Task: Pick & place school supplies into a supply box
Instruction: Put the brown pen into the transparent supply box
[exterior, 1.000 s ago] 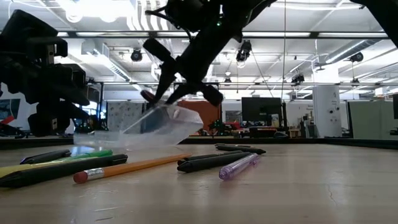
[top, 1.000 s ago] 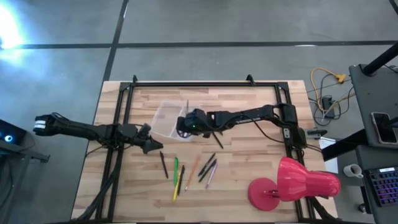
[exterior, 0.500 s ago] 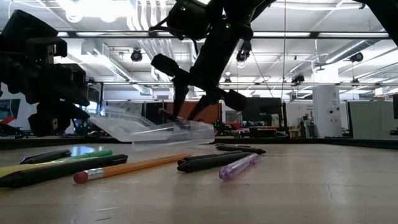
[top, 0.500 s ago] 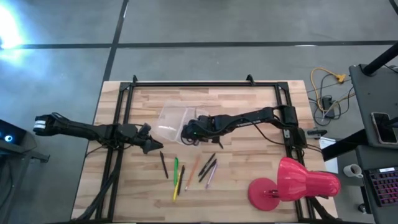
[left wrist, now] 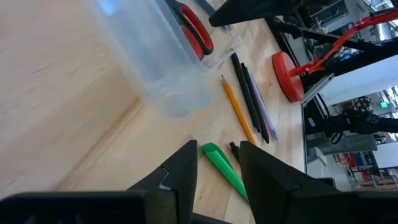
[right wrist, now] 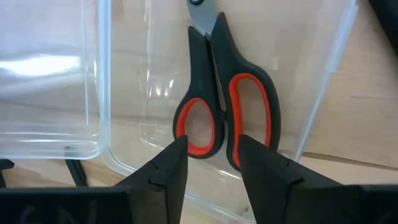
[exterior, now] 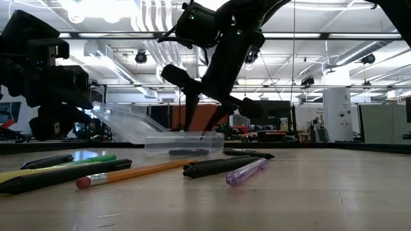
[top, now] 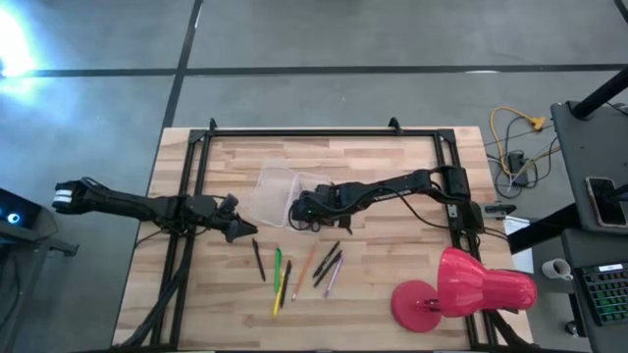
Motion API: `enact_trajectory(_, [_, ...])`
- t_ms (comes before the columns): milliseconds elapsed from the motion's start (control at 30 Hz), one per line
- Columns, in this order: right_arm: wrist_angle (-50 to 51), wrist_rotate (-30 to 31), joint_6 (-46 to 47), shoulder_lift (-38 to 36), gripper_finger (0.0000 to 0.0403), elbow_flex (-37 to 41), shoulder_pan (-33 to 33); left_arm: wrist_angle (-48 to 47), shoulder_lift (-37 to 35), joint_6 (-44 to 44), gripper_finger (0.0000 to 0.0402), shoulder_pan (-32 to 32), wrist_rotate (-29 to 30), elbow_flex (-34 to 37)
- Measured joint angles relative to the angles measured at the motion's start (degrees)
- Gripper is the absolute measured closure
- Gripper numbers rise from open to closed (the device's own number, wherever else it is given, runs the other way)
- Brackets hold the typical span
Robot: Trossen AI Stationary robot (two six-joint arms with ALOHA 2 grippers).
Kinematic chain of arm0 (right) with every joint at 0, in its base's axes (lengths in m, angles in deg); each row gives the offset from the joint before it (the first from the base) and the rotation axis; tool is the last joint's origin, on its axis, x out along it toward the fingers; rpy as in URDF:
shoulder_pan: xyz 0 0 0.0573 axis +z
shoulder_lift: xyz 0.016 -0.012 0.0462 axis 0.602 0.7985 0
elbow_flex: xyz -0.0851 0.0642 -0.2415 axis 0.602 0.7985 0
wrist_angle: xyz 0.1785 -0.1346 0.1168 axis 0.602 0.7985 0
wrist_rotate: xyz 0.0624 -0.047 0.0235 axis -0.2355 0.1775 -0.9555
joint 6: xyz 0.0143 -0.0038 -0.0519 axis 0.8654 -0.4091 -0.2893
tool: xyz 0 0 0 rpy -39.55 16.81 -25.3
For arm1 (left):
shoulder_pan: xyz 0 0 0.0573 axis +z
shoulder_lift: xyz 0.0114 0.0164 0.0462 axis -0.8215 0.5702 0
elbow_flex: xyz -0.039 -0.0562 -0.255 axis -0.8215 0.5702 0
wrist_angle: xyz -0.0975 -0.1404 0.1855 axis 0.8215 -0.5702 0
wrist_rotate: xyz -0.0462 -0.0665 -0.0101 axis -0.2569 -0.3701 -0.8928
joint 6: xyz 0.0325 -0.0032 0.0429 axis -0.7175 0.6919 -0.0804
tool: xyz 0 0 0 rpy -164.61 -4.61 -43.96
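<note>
Supply box (top: 278, 193): clear thin-walled plastic tray near the table's middle, flat on the wood in the low view with its open lid slanting up at the left; judged very light, slippery and prone to skid or tilt under any push. Scissors (right wrist: 224, 106): black with red-lined handle loops, blades closed, lying flat inside the box against its wall; rigid, best taken across the shank between loops and blades. Right gripper (top: 304, 207): at the box's near edge, directly over the scissors, fingers apart and holding nothing. Pens and pencils: a loose row on the table in front of the box, including a green pen (left wrist: 225, 171), an orange pencil (left wrist: 238, 111) and a pale purple pen (exterior: 247, 171); stiff, light, round and apt to roll, best pinched mid-shaft across the barrel. Left gripper (top: 238, 228): waiting beside the box, near the black pen (top: 258, 261), jaws slightly apart, empty.
</note>
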Motion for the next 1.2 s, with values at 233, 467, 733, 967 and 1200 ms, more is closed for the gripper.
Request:
enact_trajectory(233, [0.1, 3.9, -6.9, -2.3, 0.0260, -1.1, 0.0, 0.0, 0.0, 0.0, 0.0297, 0.0, 1.4, 0.0])
enact_trajectory(467, [12.5, 8.2, -18.2, -9.5, 0.0259, -1.6, 0.0, -0.1, 0.0, 0.0, 0.0297, 0.0, 1.4, 0.0])
enact_trajectory(733, [28.5, 7.4, -19.3, -10.2, 0.0259, 0.3, -0.5, 0.0, 0.0, 0.0, 0.0297, 0.0, 3.4, 0.0])
enact_trajectory(967, [28.1, 7.2, -20.0, -7.0, 0.0259, 0.5, -0.4, 0.0, 0.0, 0.0, 0.0297, 0.0, 3.4, 0.0])
enact_trajectory(1200, [27.9, 6.0, -20.1, -5.9, 0.0259, 0.5, -0.2, 0.0, 0.0, 0.0, 0.0297, 0.0, 4.1, 0.0])
